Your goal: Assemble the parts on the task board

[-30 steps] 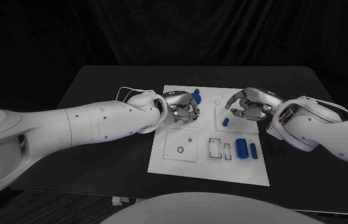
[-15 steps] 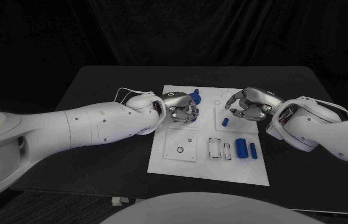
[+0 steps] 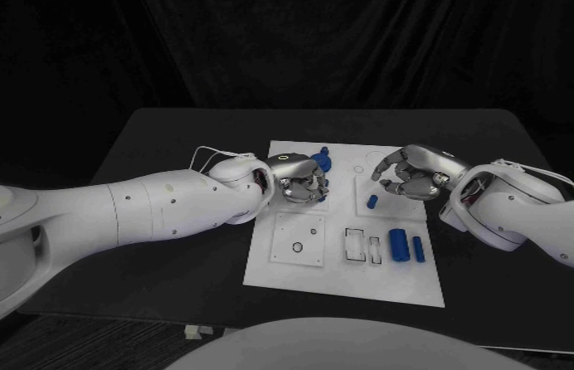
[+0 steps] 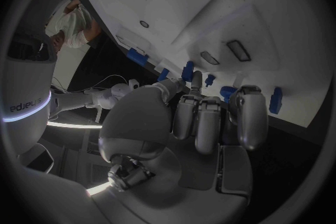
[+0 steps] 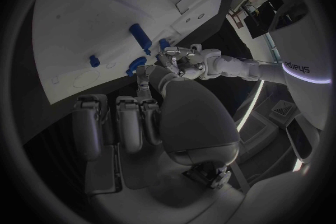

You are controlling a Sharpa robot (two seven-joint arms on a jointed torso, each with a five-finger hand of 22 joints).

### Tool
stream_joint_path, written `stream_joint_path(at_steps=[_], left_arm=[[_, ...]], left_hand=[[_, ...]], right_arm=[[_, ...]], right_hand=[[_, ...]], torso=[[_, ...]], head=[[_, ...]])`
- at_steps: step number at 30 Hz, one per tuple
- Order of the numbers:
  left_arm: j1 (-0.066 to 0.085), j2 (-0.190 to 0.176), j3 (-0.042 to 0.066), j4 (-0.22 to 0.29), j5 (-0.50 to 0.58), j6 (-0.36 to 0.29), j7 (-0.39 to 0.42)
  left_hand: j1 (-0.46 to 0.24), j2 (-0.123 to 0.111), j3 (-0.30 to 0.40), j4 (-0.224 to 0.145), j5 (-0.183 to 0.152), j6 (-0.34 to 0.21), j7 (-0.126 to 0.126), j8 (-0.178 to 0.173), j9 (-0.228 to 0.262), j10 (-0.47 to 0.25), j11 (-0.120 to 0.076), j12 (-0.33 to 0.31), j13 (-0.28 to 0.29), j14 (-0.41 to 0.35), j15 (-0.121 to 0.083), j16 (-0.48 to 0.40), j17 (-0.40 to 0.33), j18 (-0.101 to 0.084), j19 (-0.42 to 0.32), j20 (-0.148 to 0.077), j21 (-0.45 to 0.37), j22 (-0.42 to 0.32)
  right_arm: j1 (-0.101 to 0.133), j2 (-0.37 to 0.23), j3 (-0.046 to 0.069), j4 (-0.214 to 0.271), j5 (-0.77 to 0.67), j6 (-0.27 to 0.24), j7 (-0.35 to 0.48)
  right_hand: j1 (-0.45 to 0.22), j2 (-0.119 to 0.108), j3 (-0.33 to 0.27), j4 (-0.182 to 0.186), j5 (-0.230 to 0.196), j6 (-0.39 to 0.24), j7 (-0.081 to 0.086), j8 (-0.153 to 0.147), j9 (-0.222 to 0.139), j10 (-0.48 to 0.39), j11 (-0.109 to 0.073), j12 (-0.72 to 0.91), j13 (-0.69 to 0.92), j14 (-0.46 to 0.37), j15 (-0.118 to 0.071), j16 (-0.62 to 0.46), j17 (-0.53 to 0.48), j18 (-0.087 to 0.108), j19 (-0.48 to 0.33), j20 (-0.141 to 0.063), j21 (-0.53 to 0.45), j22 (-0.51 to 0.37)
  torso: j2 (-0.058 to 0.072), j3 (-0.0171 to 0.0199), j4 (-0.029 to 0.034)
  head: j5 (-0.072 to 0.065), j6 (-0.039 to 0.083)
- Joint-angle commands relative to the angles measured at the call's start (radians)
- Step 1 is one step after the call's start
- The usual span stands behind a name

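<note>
The white task board (image 3: pixel 341 262) lies in the middle of the black table. My left hand (image 3: pixel 300 179) hovers over the board's far left part with its fingers curled, pinching a small blue part (image 3: pixel 322 160) that sticks out past the fingertips; the left wrist view shows that part (image 4: pixel 187 71) beside the thumb. My right hand (image 3: pixel 409 176) is over the board's far right part, fingers curled in and holding nothing. A short blue part (image 3: pixel 372 202) lies just below its thumb. Two blue cylinders (image 3: pixel 398 244) lie side by side near the board's right edge.
Several holes and rectangular slots (image 3: pixel 357 244) mark the board's near half, with a square plate (image 3: pixel 299 239) at its left. Bare black table (image 3: pixel 167 254) runs around the board on all sides. The right wrist view shows blue pegs (image 5: pixel 140 36) on the board.
My left hand has barely moved, the blue part still with it. The right hand has stayed in place.
</note>
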Motion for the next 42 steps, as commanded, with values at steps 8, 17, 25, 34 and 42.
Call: stream_joint_path(at_steps=[8, 17, 25, 34, 42], left_arm=[[-0.005, -0.004, 0.000, 0.005, -0.002, -0.030, 0.037], [-0.007, -0.009, 0.000, 0.006, -0.002, -0.041, 0.055], [-0.008, -0.010, 0.000, 0.003, -0.002, -0.045, 0.064], [-0.009, -0.012, 0.000, 0.001, -0.002, -0.035, 0.062], [-0.010, -0.010, 0.000, -0.001, -0.002, -0.019, 0.049]], left_hand=[[0.007, -0.008, -0.019, 0.034, -0.021, 0.001, -0.008, -0.019, -0.003, -0.001, 0.005, -0.001, 0.151, 0.093, 0.010, -0.003, 0.252, 0.006, -0.002, 0.006, -0.006, 0.190], [0.009, -0.015, -0.041, 0.066, -0.044, 0.006, -0.008, -0.034, -0.006, -0.002, 0.006, -0.001, 0.151, 0.093, 0.011, -0.004, 0.252, 0.006, -0.002, 0.008, -0.007, 0.192], [0.009, -0.022, -0.062, 0.098, -0.062, 0.012, -0.008, -0.048, -0.009, -0.001, 0.006, 0.001, 0.152, 0.093, 0.011, -0.003, 0.252, 0.006, -0.001, 0.009, -0.008, 0.193], [0.008, -0.024, -0.077, 0.125, -0.073, 0.020, -0.009, -0.057, -0.011, -0.002, 0.006, 0.001, 0.151, 0.092, 0.011, -0.004, 0.251, 0.006, -0.001, 0.009, -0.011, 0.193], [0.008, -0.027, -0.088, 0.143, -0.081, 0.028, -0.010, -0.061, -0.011, -0.003, 0.005, 0.000, 0.150, 0.092, 0.011, -0.005, 0.250, 0.007, -0.002, 0.009, -0.013, 0.193]], right_arm=[[-0.002, -0.002, 0.000, 0.002, -0.002, -0.014, 0.003], [-0.003, -0.002, 0.000, 0.002, -0.002, -0.014, 0.003], [-0.003, -0.001, 0.000, 0.001, -0.002, -0.014, 0.003], [-0.003, -0.002, 0.000, 0.001, -0.002, -0.014, 0.003], [-0.003, -0.002, 0.000, 0.001, -0.002, -0.013, 0.003]], right_hand=[[0.011, -0.002, 0.006, 0.001, 0.005, -0.001, 0.001, -0.006, -0.001, 0.104, 0.006, 0.003, 0.263, 0.106, 0.005, 0.003, 0.263, -0.009, 0.088, 0.005, -0.006, 0.253], [0.011, -0.002, 0.006, 0.001, 0.005, -0.001, 0.001, -0.006, -0.001, 0.104, 0.006, 0.003, 0.263, 0.106, 0.005, 0.003, 0.263, -0.009, 0.088, 0.005, -0.006, 0.253], [0.011, -0.002, 0.006, 0.001, 0.005, -0.001, 0.001, -0.006, -0.001, 0.104, 0.006, 0.003, 0.263, 0.106, 0.005, 0.003, 0.263, -0.009, 0.088, 0.005, -0.006, 0.253], [0.011, -0.003, 0.006, 0.001, 0.006, 0.000, 0.002, -0.007, -0.002, 0.104, 0.006, 0.003, 0.263, 0.106, 0.006, 0.003, 0.263, -0.009, 0.089, 0.005, -0.005, 0.253], [0.010, -0.003, 0.007, 0.001, 0.006, 0.000, 0.002, -0.007, -0.003, 0.104, 0.006, 0.003, 0.263, 0.106, 0.006, 0.003, 0.263, -0.009, 0.090, 0.006, -0.004, 0.254]], torso=[[0.000, 0.0001, 0.0009], [-0.001, -0.0001, 0.0003], [-0.001, -0.0002, 0.0005], [0.000, -0.0003, 0.0012], [0.000, -0.0003, 0.0006]], head=[[-0.001, 0.000], [-0.001, 0.000], [-0.001, 0.000], [-0.002, 0.000], [-0.002, 0.000]])
